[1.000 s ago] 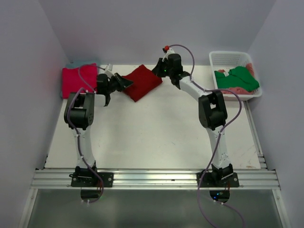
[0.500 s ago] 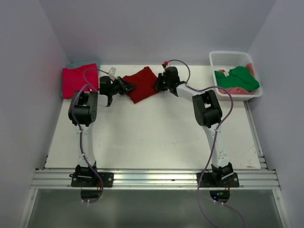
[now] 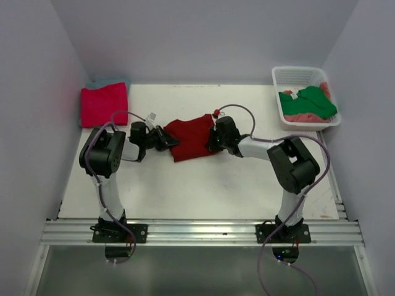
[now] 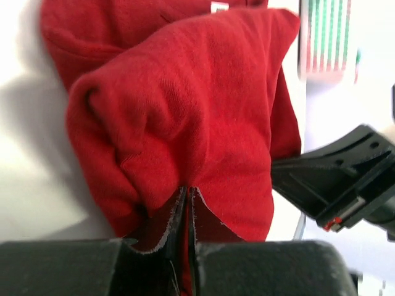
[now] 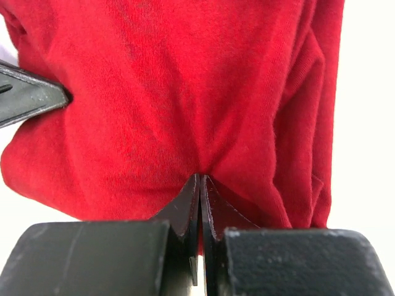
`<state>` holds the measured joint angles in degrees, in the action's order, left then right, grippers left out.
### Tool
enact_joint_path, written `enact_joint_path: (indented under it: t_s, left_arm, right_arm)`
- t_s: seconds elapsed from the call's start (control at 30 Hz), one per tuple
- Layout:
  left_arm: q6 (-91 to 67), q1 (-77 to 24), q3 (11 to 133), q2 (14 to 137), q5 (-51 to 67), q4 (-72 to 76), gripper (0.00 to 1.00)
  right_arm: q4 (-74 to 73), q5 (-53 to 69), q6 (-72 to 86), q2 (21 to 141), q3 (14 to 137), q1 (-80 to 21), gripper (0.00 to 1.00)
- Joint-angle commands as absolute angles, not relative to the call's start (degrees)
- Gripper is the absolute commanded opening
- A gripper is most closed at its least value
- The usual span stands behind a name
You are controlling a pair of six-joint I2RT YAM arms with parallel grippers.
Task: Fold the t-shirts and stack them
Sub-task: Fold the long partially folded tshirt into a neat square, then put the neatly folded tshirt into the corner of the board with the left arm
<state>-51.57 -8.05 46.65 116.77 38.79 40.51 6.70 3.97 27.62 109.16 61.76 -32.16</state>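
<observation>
Dark red t-shirt (image 3: 192, 137) sits bunched in the middle of the worktop (image 3: 185, 185), pinched from both sides. The left end effector (image 3: 165, 140) is clamped narrowly on its left edge and the right end effector (image 3: 214, 137) on its right edge. A folded magenta-pink t-shirt (image 3: 103, 103) lies at the far left corner.

Left claw (image 3: 165, 139) and right claw (image 3: 212, 137) low, facing inward, both pinched tight.
</observation>
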Motion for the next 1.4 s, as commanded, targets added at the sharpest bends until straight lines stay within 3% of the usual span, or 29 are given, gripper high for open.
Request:
enact_joint_path:
  t_s: [0.0, 0.23, 0.37, 0.53, 0.8, 1.1, 1.23, 1.37]
  left_arm:
    - [-47.21, -11.86, 37.64, 110.60, 40.43, 39.02, 0.08]
    - [-40.17, -17.22, 22.34, 90.64, 34.47, 27.98, 0.07]
    - [-37.45, -17.58, 19.60, 80.36, 31.22, 21.90, 0.06]
    - [-37.97, -17.58, 21.17, 76.65, 30.93, 20.22, 0.06]
    - [-36.92, -18.19, 25.49, 68.21, 25.76, 13.46, 0.06]
    - [-37.53, -18.11, 23.55, 66.44, 21.89, 7.40, 0.06]
    - [-38.06, -18.19, 23.20, 64.61, 19.52, 2.73, 0.19]
    - [-37.88, -18.19, 22.33, 62.32, 16.53, -2.63, 0.39]
  right_arm:
    - [1.77, 0.09, 26.45, 101.80, 53.72, -35.94, 0.00]
    - [-6.23, -6.23, 30.93, 82.65, 42.72, -46.04, 0.00]
    - [-9.84, -7.99, 32.08, 77.89, 40.52, -48.51, 0.00]
    - [-8.71, -9.05, 30.15, 74.97, 41.13, -48.96, 0.00]
    - [5.07, 5.77, 31.98, 78.03, 44.47, -48.96, 0.00]
    - [9.50, 7.83, 31.21, 91.22, 49.65, -48.87, 0.00]
    - [7.39, 3.97, 30.67, 93.51, 49.31, -48.87, 0.00]
    - [6.86, 1.50, 30.06, 93.95, 48.60, -48.96, 0.00]
